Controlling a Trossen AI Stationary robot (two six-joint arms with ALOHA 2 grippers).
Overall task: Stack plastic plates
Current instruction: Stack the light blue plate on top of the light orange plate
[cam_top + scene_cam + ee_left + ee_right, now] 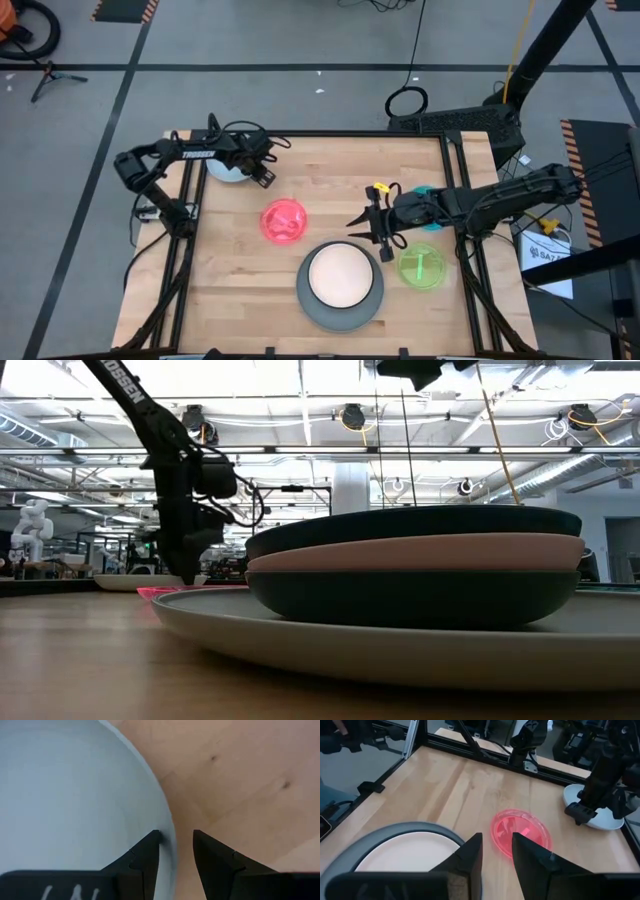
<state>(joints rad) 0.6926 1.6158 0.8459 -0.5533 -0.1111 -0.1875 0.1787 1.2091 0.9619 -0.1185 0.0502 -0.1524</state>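
A large grey plate lies near the table's near edge. It carries a stack that shows a cream plate from above. In the low view the stack shows dark, pinkish and dark layers. Flat on the wood lie a translucent magenta plate, a green plate and a pale blue plate. A teal plate is mostly hidden under the right arm. My left gripper is open, with one finger inside the pale blue plate's rim and one outside. My right gripper is open and empty, above the table just beyond the stack's far rim.
Bare wood lies along the table's left side and far middle. Black frame rails border the table. The right arm reaches in from the right, over the teal plate.
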